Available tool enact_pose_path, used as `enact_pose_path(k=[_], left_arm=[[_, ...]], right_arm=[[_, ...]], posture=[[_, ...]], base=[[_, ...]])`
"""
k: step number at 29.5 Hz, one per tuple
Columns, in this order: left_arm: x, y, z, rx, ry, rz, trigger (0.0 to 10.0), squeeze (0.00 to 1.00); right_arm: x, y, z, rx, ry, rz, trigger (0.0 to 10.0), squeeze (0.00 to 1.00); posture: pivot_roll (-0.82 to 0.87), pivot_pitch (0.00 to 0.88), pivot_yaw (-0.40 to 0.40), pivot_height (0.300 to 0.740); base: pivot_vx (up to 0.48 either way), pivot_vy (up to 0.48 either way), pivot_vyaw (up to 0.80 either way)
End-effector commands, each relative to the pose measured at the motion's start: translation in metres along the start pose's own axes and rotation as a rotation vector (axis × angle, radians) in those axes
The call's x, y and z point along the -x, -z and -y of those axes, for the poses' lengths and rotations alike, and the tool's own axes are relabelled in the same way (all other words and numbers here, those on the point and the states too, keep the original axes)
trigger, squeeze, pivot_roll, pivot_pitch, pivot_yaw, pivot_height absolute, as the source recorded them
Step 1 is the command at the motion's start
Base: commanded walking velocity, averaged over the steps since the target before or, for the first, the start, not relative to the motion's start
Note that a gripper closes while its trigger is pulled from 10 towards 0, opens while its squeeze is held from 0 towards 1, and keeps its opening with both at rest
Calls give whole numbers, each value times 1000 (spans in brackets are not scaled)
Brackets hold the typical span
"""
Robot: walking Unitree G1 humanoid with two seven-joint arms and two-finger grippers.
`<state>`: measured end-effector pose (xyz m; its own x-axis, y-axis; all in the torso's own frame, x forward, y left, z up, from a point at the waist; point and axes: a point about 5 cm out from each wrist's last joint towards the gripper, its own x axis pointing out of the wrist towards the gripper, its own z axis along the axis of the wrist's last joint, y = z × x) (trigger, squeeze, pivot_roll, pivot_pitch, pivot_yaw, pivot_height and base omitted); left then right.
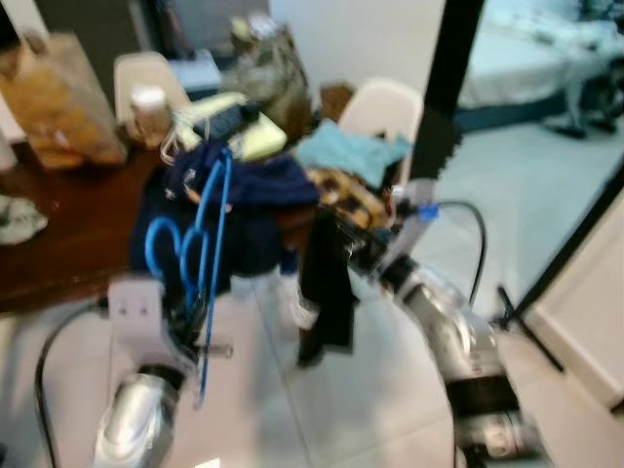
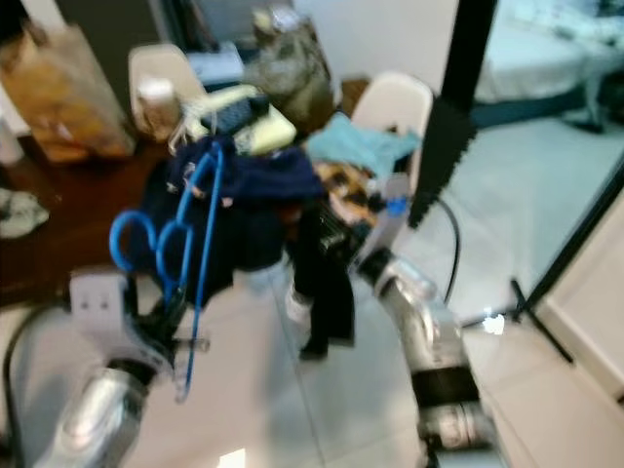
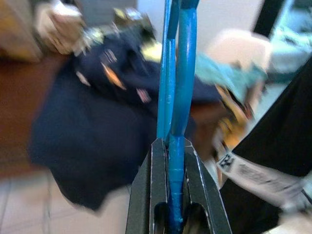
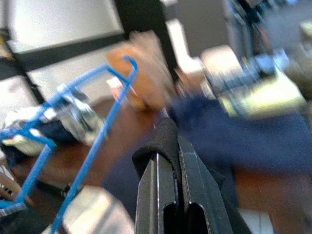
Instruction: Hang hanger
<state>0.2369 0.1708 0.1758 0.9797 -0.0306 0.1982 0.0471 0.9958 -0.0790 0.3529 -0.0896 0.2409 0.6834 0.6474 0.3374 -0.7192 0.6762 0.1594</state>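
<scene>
I had the left gripper [image 1: 185, 327] clamped on the thin blue plastic hanger [image 1: 200, 255], held upright near me, its long axis running up from the fingers. My right gripper [image 4: 168, 146] was closed on a black cloth garment [image 1: 325, 283] hanging just right of it. I judged the hanger lay left of the garment, close beside it, before the cluttered brown wooden table [image 1: 68, 244].

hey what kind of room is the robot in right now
Probably a lived-in home, a dining area beside a bedroom: a cluttered wooden table heaped with clothes, pale chairs around it, and a bed beyond the dark post.
</scene>
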Motion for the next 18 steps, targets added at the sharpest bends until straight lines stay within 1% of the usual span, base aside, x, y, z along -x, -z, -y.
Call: enact_pose_path(k=[1,4,5,6,11,13,18], left_arm=[[3,5,-9,-37,-32,-35,10000,0],[2,5,-6,-52,-19,-28,10000,0],[2,5,-6,-52,-19,-28,10000,0],[1,6,-4,-56,-14,-27,10000,0],[0,6,-1,-56,-10,-25,10000,0],[0,10,4,-52,-9,-36,10000,0],[1,13,7,-49,-2,-51,10000,0]], right_arm=[[-5,3,-9,-11,-33,13,10000,0],[-19,-10,-17,-11,-71,63,10000,0],[-19,-10,-17,-11,-71,63,10000,0],[-24,-16,-20,-11,-89,87,10000,0],[-32,-26,-26,-13,-117,123,10000,0],[-39,-36,-33,-17,-152,164,10000,0],[-43,-38,-36,-11,-160,173,10000,0]], posture=[[41,56,-24,740],[46,53,-26,740],[46,53,-26,740],[45,52,-27,740],[46,52,-29,740],[48,54,-32,740],[47,55,-32,740]], base=[[465,0,756],[465,0,758],[465,0,763],[465,0,756],[465,0,756],[465,0,756],[465,0,761]])
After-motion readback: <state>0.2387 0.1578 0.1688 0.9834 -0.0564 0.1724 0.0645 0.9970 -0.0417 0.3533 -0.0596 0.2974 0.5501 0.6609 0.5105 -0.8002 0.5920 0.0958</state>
